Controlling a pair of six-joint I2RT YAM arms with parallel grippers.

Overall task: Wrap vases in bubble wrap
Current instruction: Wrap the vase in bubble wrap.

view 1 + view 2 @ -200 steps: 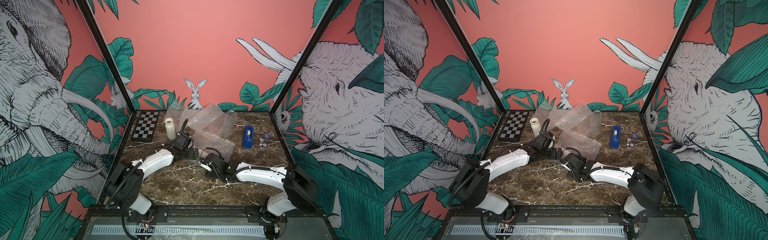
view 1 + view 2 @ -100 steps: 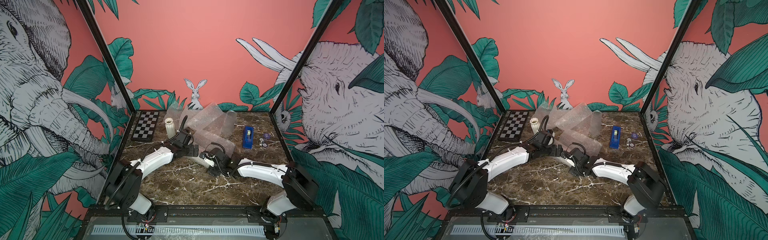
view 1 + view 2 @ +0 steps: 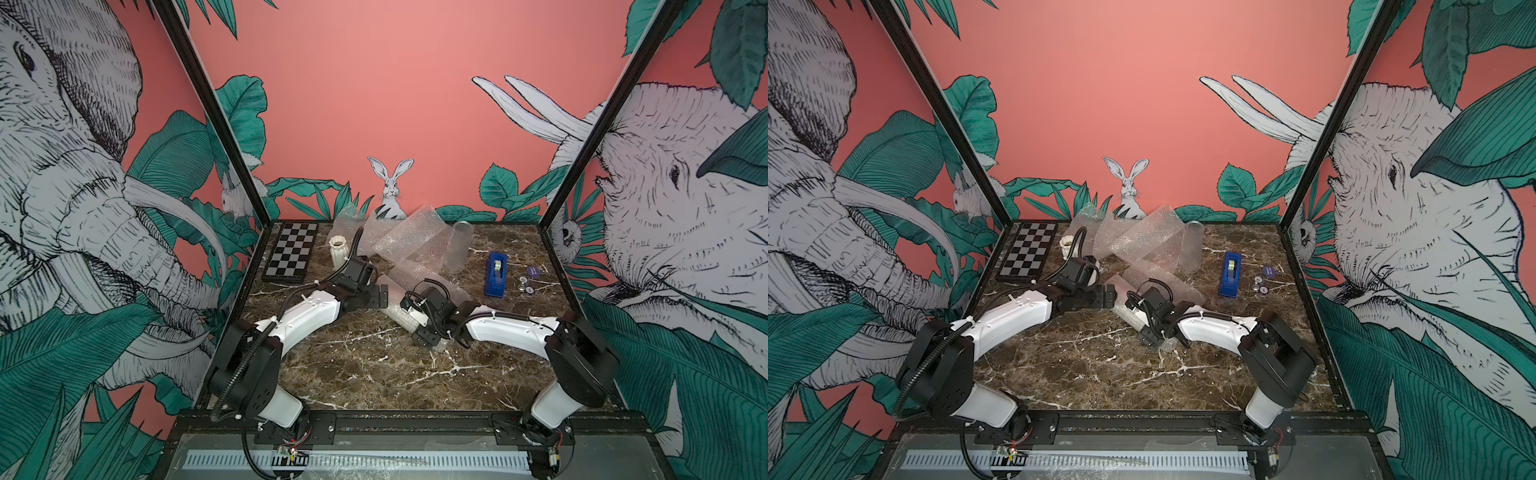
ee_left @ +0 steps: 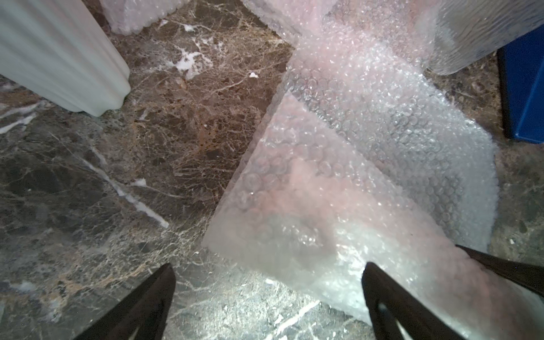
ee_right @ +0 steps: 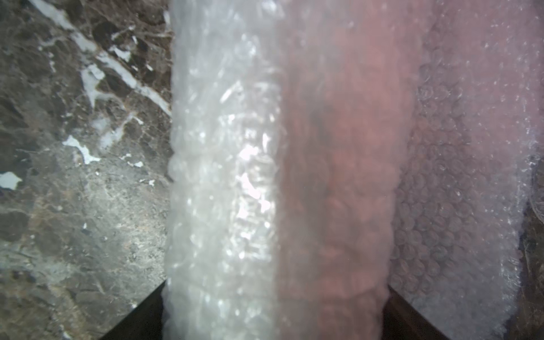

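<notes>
Right claw has come down a little and now straddles the bubble-wrapped roll, which lies on its side in the middle of the marble surface. White shows through the wrap, so it probably holds a ribbed vase. The jaws sit wide along both flanks, but I cannot tell whether they pinch the roll or merely bracket it; likely they are there to stop it unrolling. Left claw is spread and empty at the free corner of the trailing sheet, probably to take that flap. The other ribbed vase and the glass vase stand unwrapped at the back beside loose bubble wrap sheets. The blue tape dispenser sits on the right arm's side, handy for sealing.
</notes>
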